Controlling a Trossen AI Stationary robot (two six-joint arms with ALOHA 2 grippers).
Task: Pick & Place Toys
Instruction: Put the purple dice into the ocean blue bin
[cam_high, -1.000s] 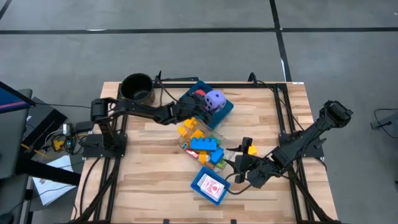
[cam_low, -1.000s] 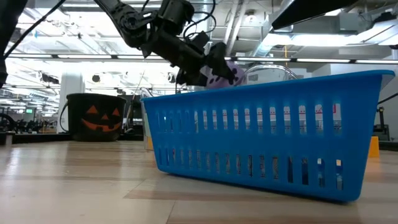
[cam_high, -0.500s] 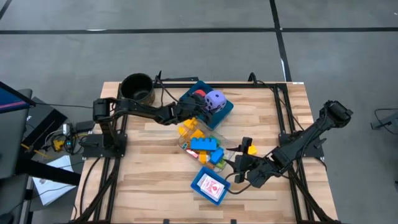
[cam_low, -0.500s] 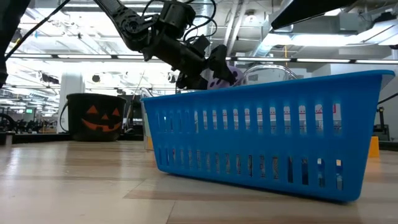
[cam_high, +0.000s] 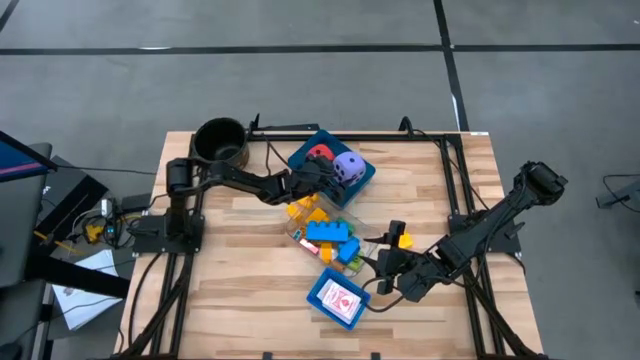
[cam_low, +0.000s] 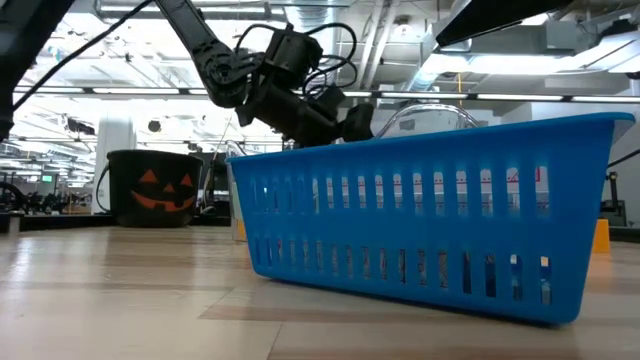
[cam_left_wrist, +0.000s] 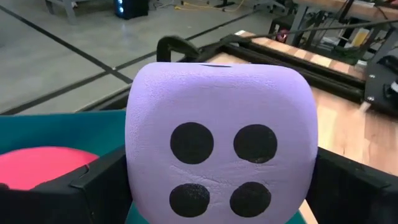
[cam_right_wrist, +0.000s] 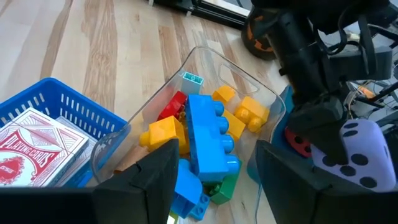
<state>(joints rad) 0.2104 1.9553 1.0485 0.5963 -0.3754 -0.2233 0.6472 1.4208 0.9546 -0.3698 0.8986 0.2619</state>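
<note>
The lavender die (cam_left_wrist: 221, 137) with dark dots sits between the fingers of my left gripper (cam_high: 335, 172), inside the far blue tray (cam_high: 362, 178). The red die (cam_high: 318, 155) lies beside it in that tray. A clear box (cam_high: 300, 235) mid-table holds the blue (cam_right_wrist: 208, 134), yellow (cam_right_wrist: 163, 132), red and green bricks. One yellow brick (cam_high: 403, 240) lies on the wood. My right gripper (cam_high: 385, 268) hovers open at the near right, pointing at the clear box. Red-printed cards (cam_right_wrist: 31, 146) lie in the near blue tray (cam_high: 338, 298). My left gripper pinches the lavender die by two opposite sides (cam_left_wrist: 134, 168), one dark finger (cam_left_wrist: 93, 186) on each. The fingers come from the table's left, slanting slightly down. The die sits upright with its four-dot face toward the wrist; I cannot tell whether its underside rests on the tray floor.
A dark round pot (cam_high: 220, 143) with a pumpkin face stands at the far left corner. A black frame (cam_high: 455, 170) runs along the table's far and right edges. In the low view the near blue tray (cam_low: 430, 220) blocks most of the table behind it.
My left gripper has sunk down with the lavender die into the far blue tray, still holding it. In the low view the die has dropped out of sight behind the near tray's rim.
</note>
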